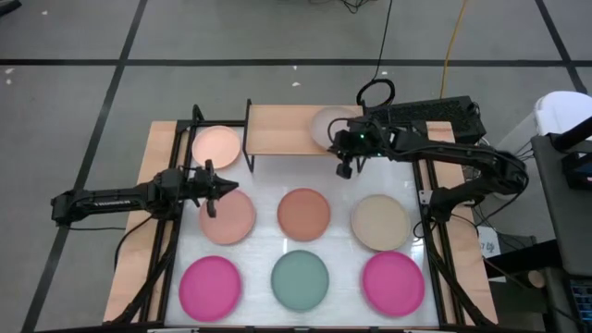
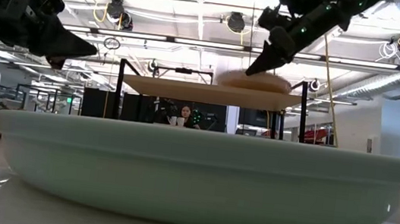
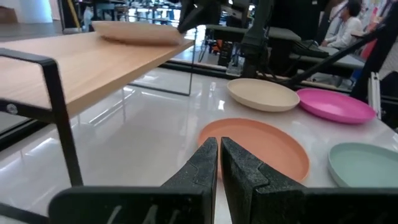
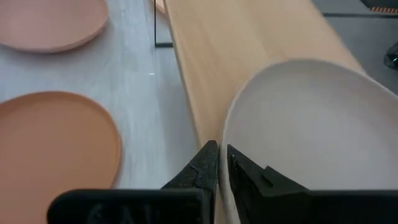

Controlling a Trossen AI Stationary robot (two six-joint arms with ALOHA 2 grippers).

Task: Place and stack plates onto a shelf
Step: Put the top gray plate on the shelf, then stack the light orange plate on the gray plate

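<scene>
Low view: teal plate (image 2: 200, 177) fills the foreground at the table's front edge, shelf (image 2: 210, 92) behind it carrying one pale plate (image 2: 253, 80) with the right gripper (image 2: 255, 69) tip at its rim. High view: right gripper (image 1: 344, 169) at the shelf's front edge by that plate — probably just set down; left gripper (image 1: 210, 190) empty, pinched shut over the peach plate (image 1: 228, 218) near the table's left edge. Wrist views: right fingers (image 4: 239, 171) nearly together at the rim, clamped or freed I cannot tell — seven plates wait on the table.

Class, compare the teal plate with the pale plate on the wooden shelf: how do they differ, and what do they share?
The teal plate is blue-green; the pale plate is off-white. The teal plate lies on the white table; the pale plate sits raised on the shelf. The right gripper is at the pale plate's rim; nothing is near the teal one. Both are round, shallow, similar-sized.
</scene>
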